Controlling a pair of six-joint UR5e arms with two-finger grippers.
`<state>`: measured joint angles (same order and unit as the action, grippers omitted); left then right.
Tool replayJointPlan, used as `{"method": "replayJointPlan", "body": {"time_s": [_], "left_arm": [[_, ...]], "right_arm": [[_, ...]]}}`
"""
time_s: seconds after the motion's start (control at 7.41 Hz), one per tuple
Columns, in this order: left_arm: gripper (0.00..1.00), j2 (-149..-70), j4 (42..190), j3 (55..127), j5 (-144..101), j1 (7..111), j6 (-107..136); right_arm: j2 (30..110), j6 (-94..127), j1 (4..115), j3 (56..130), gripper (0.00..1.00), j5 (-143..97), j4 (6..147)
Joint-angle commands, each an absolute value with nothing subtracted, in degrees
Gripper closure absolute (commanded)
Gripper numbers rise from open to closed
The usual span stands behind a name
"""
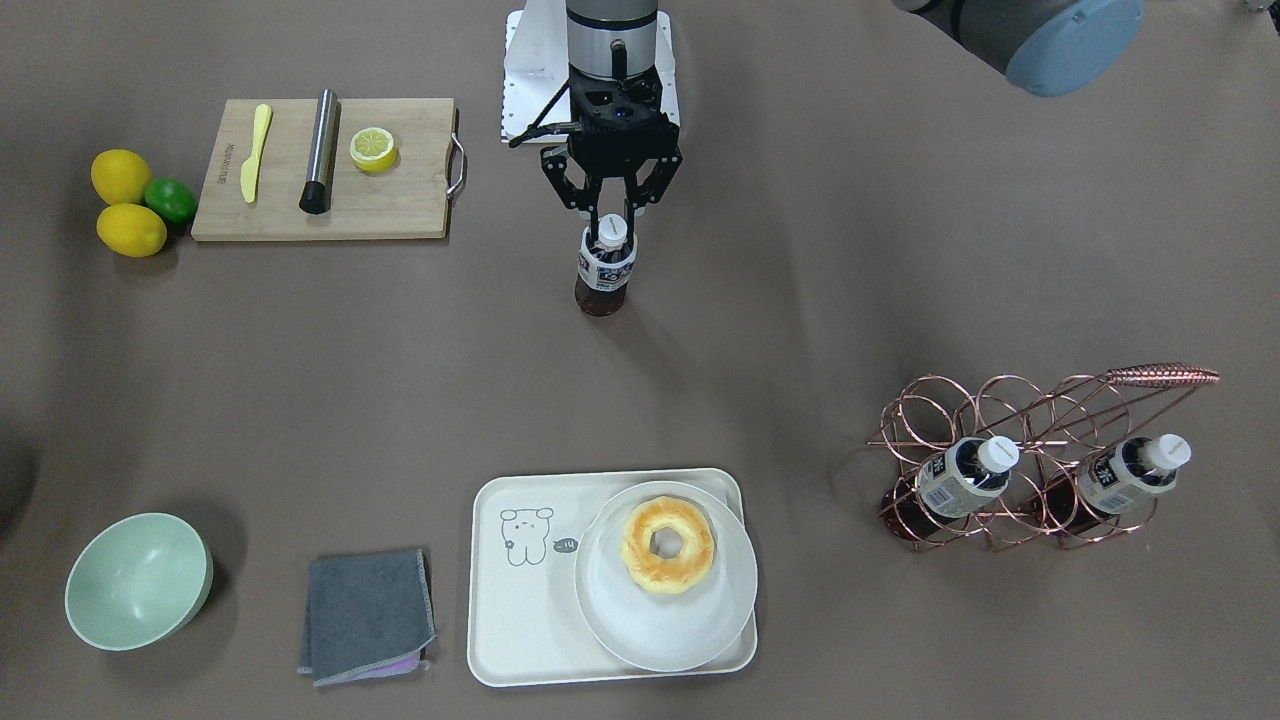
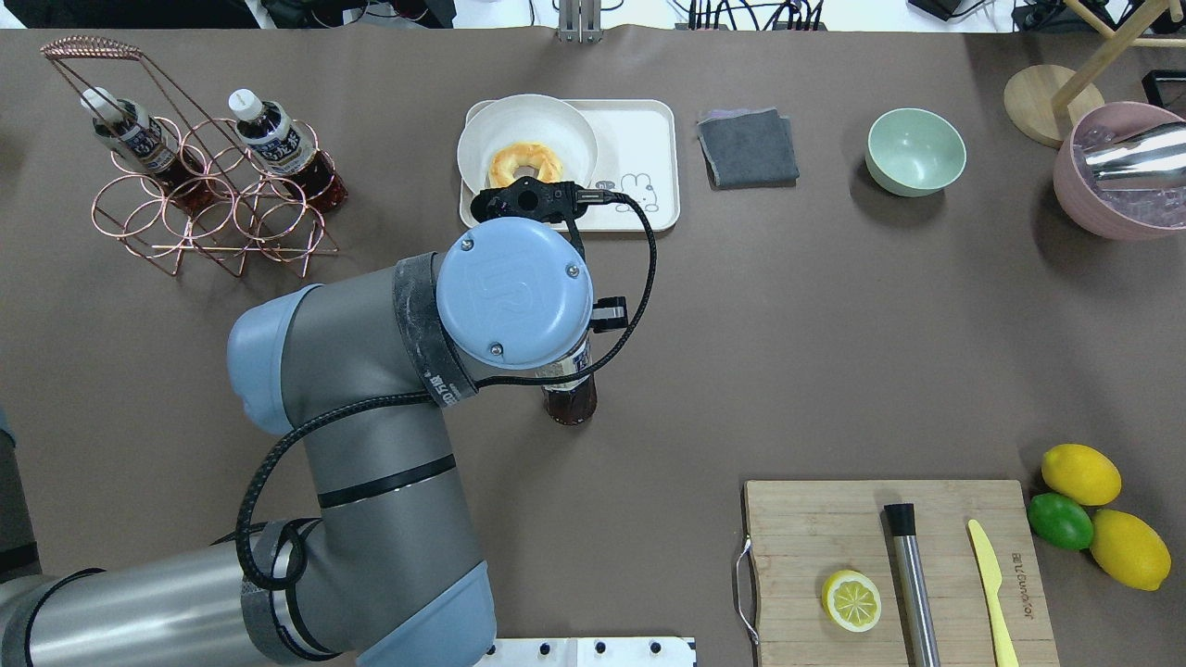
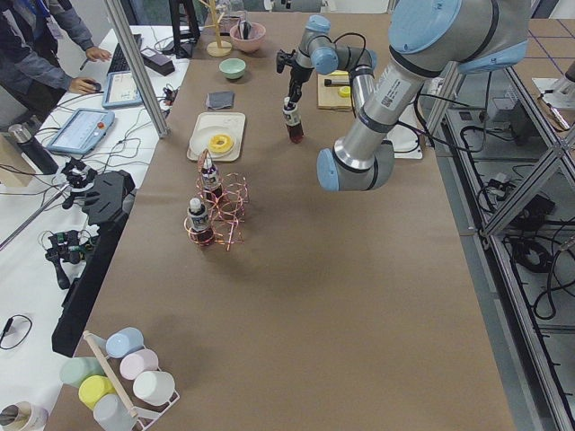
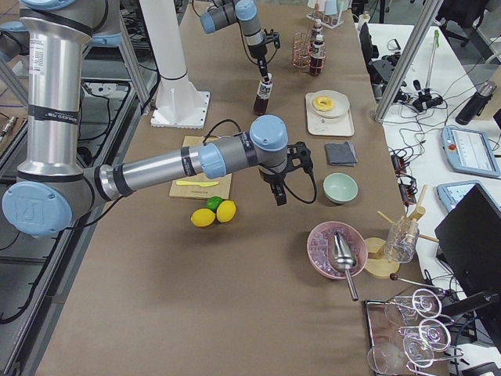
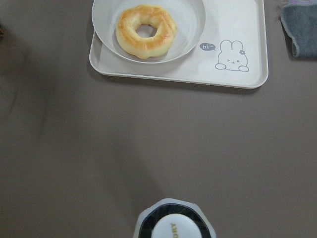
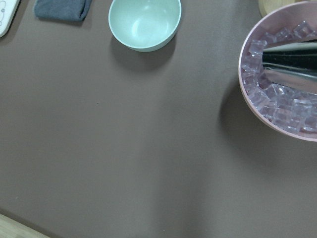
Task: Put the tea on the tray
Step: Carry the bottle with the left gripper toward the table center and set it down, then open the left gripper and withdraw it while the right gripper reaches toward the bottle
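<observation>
The left gripper clamped the cap of the tea, upright mid-table, well apart from the far tray (a plate and doughnut on it). Whether the right gripper was open couldn't be told.

Overhead view. Small clear plastic tea bottle stands mid-table, on the robot's side of the cream-white rectangular plastic tray — whose left half bears a round white plate holding a golden ring-shaped pastry. Copper wire rack: far left. Wooden cutting board: near right.
</observation>
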<state>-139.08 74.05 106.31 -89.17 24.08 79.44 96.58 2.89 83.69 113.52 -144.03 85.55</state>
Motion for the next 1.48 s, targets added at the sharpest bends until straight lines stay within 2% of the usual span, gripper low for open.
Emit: {"method": "replayJointPlan", "body": {"time_s": [0.0, 0.13, 0.4, 0.67, 0.81, 1.08, 1.35], "left_arm": [[0.17, -139.04, 74.00, 106.61, -89.12, 24.08, 79.45], [0.13, -139.04, 74.00, 107.39, -89.21, 24.08, 79.37], [0.13, -138.08, 73.74, 109.94, -90.78, 27.05, 77.27], [0.10, -129.94, 74.09, 115.72, -99.28, 34.50, 68.16], [0.10, -128.42, 75.22, 115.75, -101.49, 37.41, 66.03], [0.09, -121.15, 83.11, 115.84, -107.99, 42.52, 61.11], [0.07, -115.96, 84.37, 117.24, -112.30, 47.52, 55.41]], "right_arm": [[92.48, 10.14, 80.62, 114.08, 0.00, -145.02, 85.17], [88.72, 19.77, 75.81, 114.43, 0.00, -144.41, 84.99], [79.85, 39.44, 67.03, 115.74, 0.00, -141.88, 85.08], [67.30, 62.21, 48.79, 115.49, 0.00, -128.04, 85.86], [62.63, 70.14, 42.78, 115.40, 0.02, -123.36, 88.39], [50.33, 74.00, 32.92, 115.14, 0.02, -113.27, 103.20], [47.56, 78.03, 29.19, 114.26, 0.03, -110.04, 104.59]]}}
